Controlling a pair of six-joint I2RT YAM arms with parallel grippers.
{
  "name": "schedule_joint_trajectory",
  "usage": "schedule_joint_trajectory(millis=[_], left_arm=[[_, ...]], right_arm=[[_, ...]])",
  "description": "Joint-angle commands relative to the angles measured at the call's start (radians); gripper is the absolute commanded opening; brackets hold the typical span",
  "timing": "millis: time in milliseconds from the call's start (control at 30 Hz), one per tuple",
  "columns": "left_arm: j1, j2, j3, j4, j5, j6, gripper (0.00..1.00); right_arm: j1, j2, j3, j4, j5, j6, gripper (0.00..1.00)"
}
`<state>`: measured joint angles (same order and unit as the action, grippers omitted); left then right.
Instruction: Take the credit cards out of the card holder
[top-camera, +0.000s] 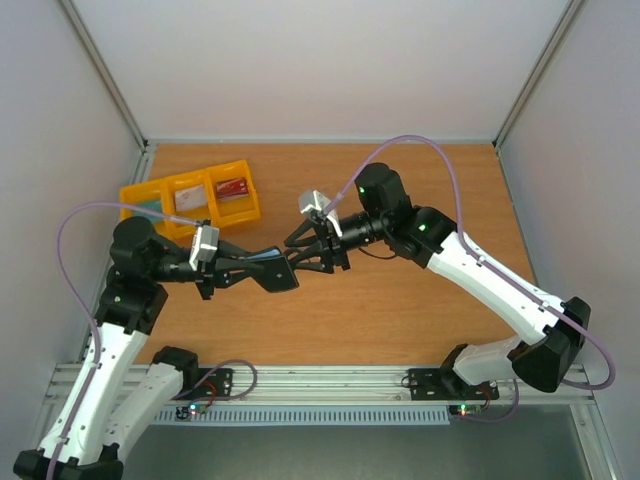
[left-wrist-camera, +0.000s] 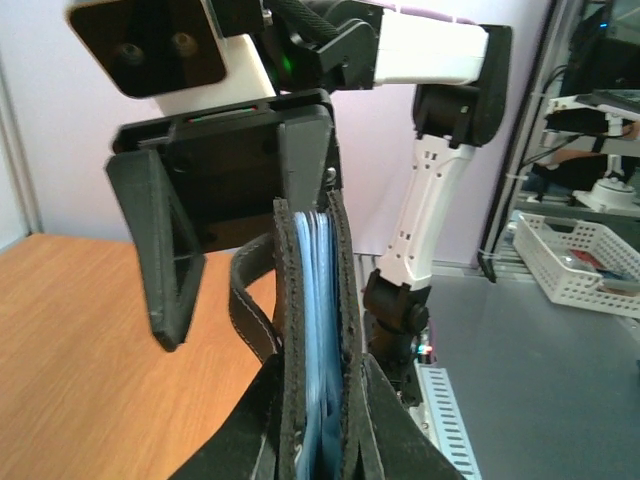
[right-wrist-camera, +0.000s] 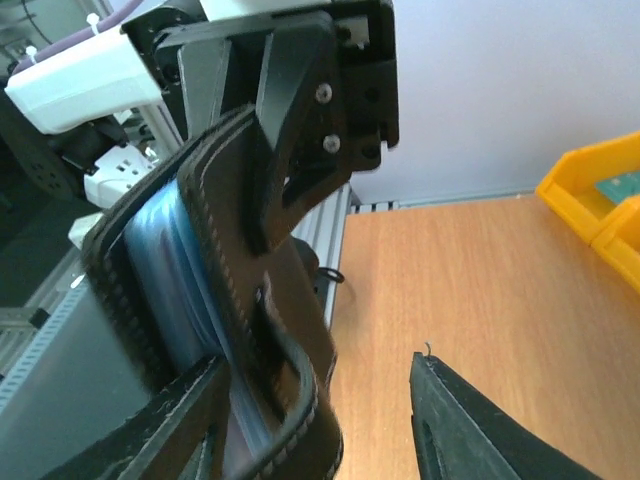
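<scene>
The black card holder hangs above the table's middle, with my left gripper shut on one end of it. In the left wrist view the card holder stands edge-on between my left gripper's jaws, its grey-blue pockets showing. My right gripper straddles the free end with its jaws apart. One right finger lies against the holder, while the other finger stands clear of it over bare wood. The strap tab curls between them. The credit cards are hidden inside the holder.
Yellow bins with small cards sit at the table's far left, and their corner shows in the right wrist view. Grey walls close the back and sides. A white basket stands off the table.
</scene>
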<state>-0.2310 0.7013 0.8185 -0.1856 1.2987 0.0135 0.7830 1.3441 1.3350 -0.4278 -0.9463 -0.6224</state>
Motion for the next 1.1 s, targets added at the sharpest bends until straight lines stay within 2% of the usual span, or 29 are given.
schedule_joint_trajectory(millis=[0, 67, 200, 233, 333, 367, 400, 500, 533, 600, 667, 767, 833, 900, 967, 1067], left_arm=[[-0.017, 0.003, -0.007, 0.047, 0.019, 0.018, 0.0], [-0.021, 0.003, -0.011, 0.053, 0.022, 0.017, 0.0], [-0.023, 0.001, -0.027, 0.1, 0.015, -0.005, 0.0], [-0.023, 0.001, -0.032, 0.119, 0.006, -0.046, 0.0], [-0.025, -0.005, -0.04, 0.152, -0.052, -0.107, 0.0], [-0.024, -0.011, -0.042, 0.152, -0.091, -0.12, 0.0], [-0.024, -0.016, -0.045, 0.147, -0.14, -0.14, 0.06], [-0.025, -0.035, -0.059, 0.102, -0.361, -0.183, 0.81], [-0.025, -0.041, -0.066, 0.096, -0.444, -0.189, 0.97], [-0.025, -0.051, -0.077, 0.084, -0.616, -0.189, 0.99], [-0.025, -0.053, -0.087, 0.07, -0.769, -0.181, 0.99], [-0.024, -0.043, -0.087, 0.015, -0.813, -0.084, 0.99], [-0.024, -0.039, -0.092, -0.011, -0.801, -0.05, 0.99], [-0.025, -0.03, -0.095, -0.021, -0.759, -0.057, 0.99], [-0.025, -0.014, -0.094, -0.022, -0.719, -0.083, 0.99], [-0.024, -0.01, -0.097, -0.018, -0.777, -0.152, 0.99]], right_arm=[[0.077, 0.047, 0.055, -0.048, 0.004, -0.07, 0.48], [0.078, 0.051, 0.05, -0.018, -0.031, -0.052, 0.42], [0.094, 0.075, 0.064, -0.019, -0.045, -0.046, 0.39], [0.097, 0.079, 0.067, -0.026, -0.045, -0.05, 0.34], [0.096, 0.068, 0.053, -0.019, -0.019, -0.044, 0.02], [0.091, 0.057, 0.04, -0.003, 0.001, -0.026, 0.01], [0.079, 0.046, 0.028, 0.019, 0.021, 0.006, 0.01], [-0.005, 0.022, -0.015, 0.121, 0.1, 0.179, 0.01], [-0.042, 0.015, -0.033, 0.151, 0.134, 0.242, 0.01], [-0.099, 0.006, -0.049, 0.174, 0.263, 0.35, 0.01], [-0.107, 0.003, -0.033, 0.097, 0.556, 0.41, 0.01], [-0.08, 0.021, 0.03, -0.065, 0.966, 0.518, 0.01], [-0.025, 0.035, 0.05, -0.092, 1.155, 0.514, 0.01], [0.012, 0.041, 0.052, -0.061, 1.176, 0.502, 0.01], [0.015, 0.037, 0.03, 0.02, 1.026, 0.483, 0.01], [0.015, 0.026, 0.001, 0.114, 0.771, 0.424, 0.01]])
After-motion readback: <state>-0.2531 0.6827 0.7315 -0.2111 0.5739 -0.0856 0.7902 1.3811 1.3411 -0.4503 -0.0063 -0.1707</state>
